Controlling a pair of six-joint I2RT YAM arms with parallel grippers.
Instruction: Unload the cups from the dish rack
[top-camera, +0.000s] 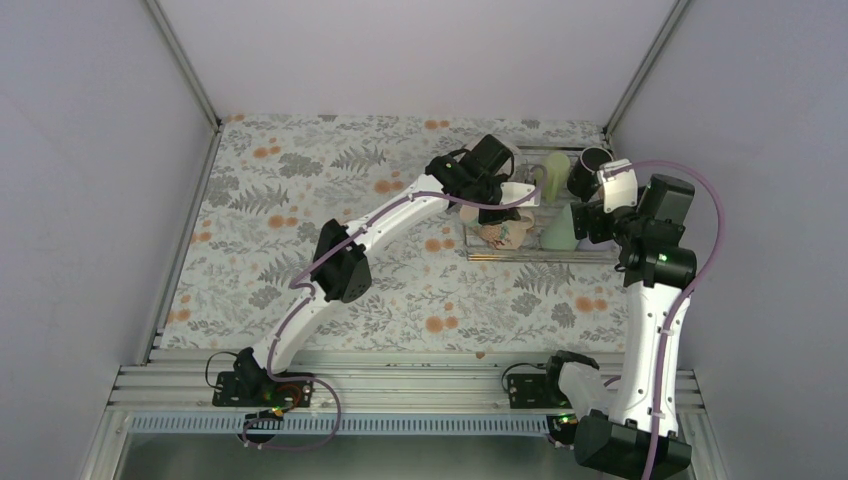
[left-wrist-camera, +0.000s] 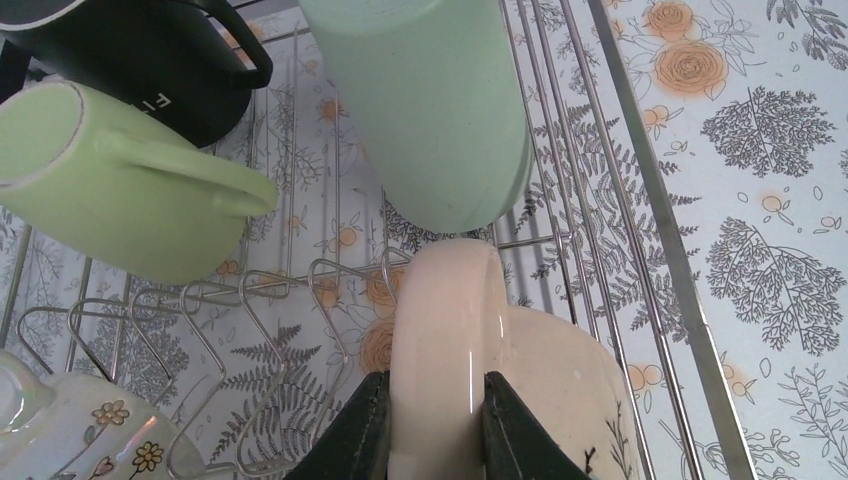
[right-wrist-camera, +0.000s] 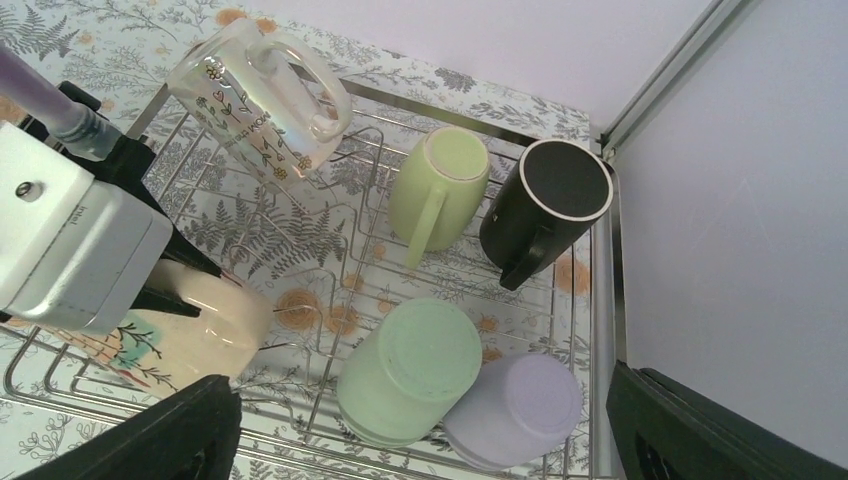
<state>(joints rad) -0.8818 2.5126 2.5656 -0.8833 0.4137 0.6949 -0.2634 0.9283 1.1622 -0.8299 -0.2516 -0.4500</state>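
Cream patterned mug (left-wrist-camera: 560, 400) sits at the near left corner of the dish rack (left-wrist-camera: 670, 240) with its handle uppermost, and the left arm's fingers (left-wrist-camera: 365, 435) are clamped on that handle, one dark tip pressed against each side of the loop. Just beyond it in the left wrist view stands the green tumbler (right-wrist-camera: 410, 370), turned base up, with the lavender tumbler (right-wrist-camera: 515, 410) touching it on the right, also base up, at the near right corner of the rack. Farther back, the pale green mug (right-wrist-camera: 440, 185) and the black mug (right-wrist-camera: 545, 205) lean side by side against the wire prongs at the far right. A pale flower-printed mug (right-wrist-camera: 260, 95) lies tilted at the far left corner, its handle showing. The right arm's fingers (right-wrist-camera: 170, 435) hang above the near side of the rack, spread wide apart and gripping nothing, with the two tumblers visible between them. All six cups are inside the rack, which stands at the far right of the desk (top-camera: 350, 180), covered in a fern-and-orange-flower print, close to the pale right wall (top-camera: 760, 120). Both arms reach toward it from their bases at the near edge.
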